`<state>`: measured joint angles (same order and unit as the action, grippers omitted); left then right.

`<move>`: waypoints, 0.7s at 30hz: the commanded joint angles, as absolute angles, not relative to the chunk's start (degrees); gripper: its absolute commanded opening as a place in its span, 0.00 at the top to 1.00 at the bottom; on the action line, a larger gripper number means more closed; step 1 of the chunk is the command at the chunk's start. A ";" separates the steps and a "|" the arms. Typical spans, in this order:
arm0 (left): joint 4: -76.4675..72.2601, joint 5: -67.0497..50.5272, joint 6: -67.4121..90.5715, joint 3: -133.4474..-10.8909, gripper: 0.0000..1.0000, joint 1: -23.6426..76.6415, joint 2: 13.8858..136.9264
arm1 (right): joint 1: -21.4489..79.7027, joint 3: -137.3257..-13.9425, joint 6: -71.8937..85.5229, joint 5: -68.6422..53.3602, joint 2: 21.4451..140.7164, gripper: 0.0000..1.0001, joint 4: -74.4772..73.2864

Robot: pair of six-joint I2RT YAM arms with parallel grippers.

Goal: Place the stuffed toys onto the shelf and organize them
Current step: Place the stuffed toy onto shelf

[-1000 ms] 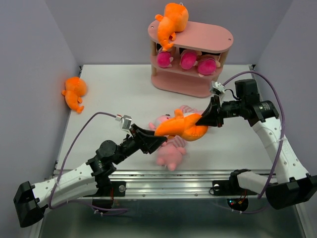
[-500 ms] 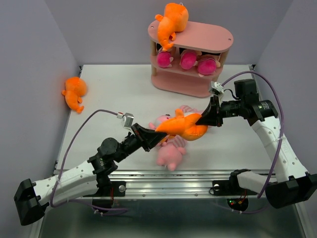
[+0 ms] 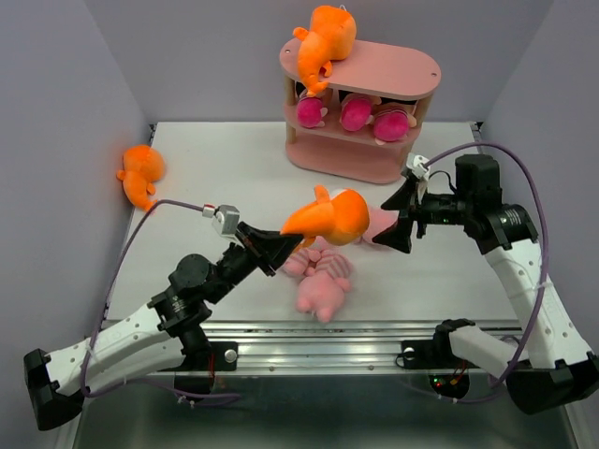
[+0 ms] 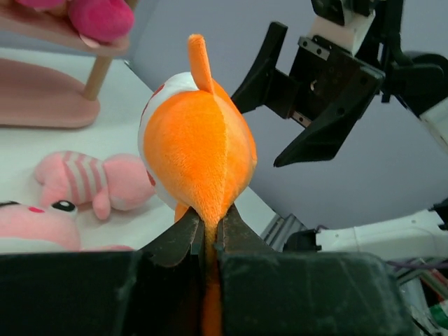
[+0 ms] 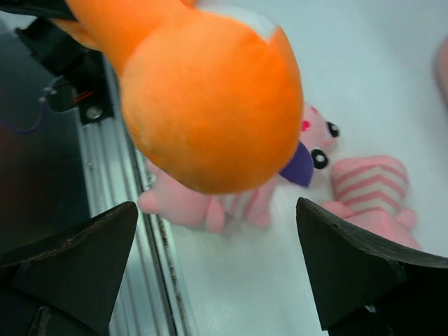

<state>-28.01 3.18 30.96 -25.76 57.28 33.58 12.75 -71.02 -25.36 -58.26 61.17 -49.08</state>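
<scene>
My left gripper (image 3: 281, 241) (image 4: 208, 222) is shut on a limb of an orange monster toy (image 3: 329, 216) (image 4: 198, 143) and holds it in the air above the table's middle. The right gripper (image 3: 398, 221) (image 5: 215, 210) stands open just right of that toy, apart from it. Under the monster (image 5: 210, 98) lie pale pink striped pigs (image 3: 323, 285) (image 5: 371, 189) (image 4: 91, 182). At the back is the pink shelf (image 3: 412, 70), with a second orange monster (image 3: 323, 37) on top and magenta dolls (image 3: 354, 112) on the middle tier. A third orange monster (image 3: 140, 171) lies at the far left.
Grey walls close in the table on three sides. A metal rail (image 3: 328, 329) runs along the near edge, close to the pigs. The right arm's purple cable (image 3: 524, 173) loops above its wrist.
The right gripper has let go of the orange monster, opened wide and drawn back to the right. The left gripper has shut on the toy and lifted it up and back.
</scene>
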 commanded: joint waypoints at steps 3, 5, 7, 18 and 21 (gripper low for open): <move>-21.89 10.37 18.73 -39.45 1.00 57.30 34.54 | 12.74 -64.44 -18.73 -41.32 54.33 0.00 -36.22; -20.05 11.25 15.40 -44.44 1.00 57.22 37.08 | 12.74 -59.87 -18.54 -40.70 52.30 0.00 -34.90; -19.51 11.34 13.72 -47.62 1.00 57.22 40.14 | 12.74 -55.66 -18.54 -40.96 51.25 0.00 -33.49; -25.04 14.06 4.67 -70.04 1.00 55.81 59.66 | 12.74 -41.57 -20.30 -45.18 46.50 0.00 -26.63; -28.64 14.59 3.00 -75.05 1.00 54.85 66.08 | 12.74 -41.40 -19.95 -45.00 45.62 0.00 -26.54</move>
